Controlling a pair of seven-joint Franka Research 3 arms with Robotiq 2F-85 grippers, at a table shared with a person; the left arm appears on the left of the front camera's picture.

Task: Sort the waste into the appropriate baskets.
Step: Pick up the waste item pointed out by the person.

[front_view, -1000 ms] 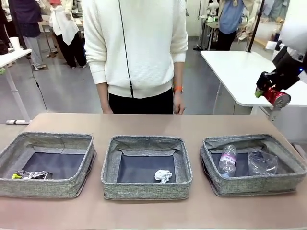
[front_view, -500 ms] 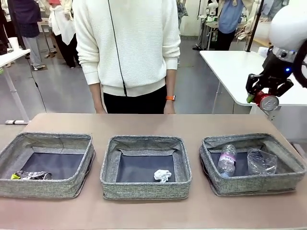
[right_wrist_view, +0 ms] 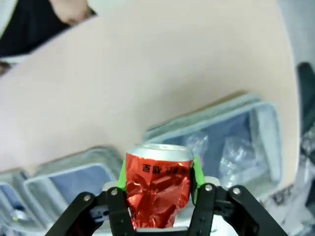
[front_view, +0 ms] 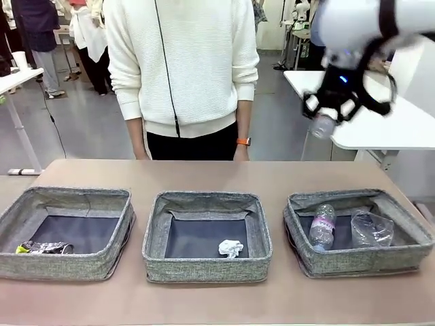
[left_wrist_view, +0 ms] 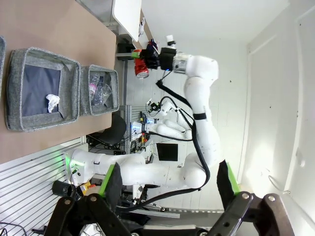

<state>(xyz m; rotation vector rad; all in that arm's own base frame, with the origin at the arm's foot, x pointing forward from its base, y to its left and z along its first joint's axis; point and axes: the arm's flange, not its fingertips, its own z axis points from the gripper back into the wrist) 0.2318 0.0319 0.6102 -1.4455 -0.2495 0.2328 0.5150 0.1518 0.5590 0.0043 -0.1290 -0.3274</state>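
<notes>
Mostly sorted: bottle + plastic cup in right basket, paper ball in middle basket, dark can in left basket. Left to do: red can, clamped in right gripper up at 1 o'clock. Left gripper spread wide, empty.

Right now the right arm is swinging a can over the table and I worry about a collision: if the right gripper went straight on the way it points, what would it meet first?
Judging by the wrist view, the right gripper, shut on the crushed red can, points down at the table near the right-hand basket. Nothing shows in between, though depth is unclear.
</notes>
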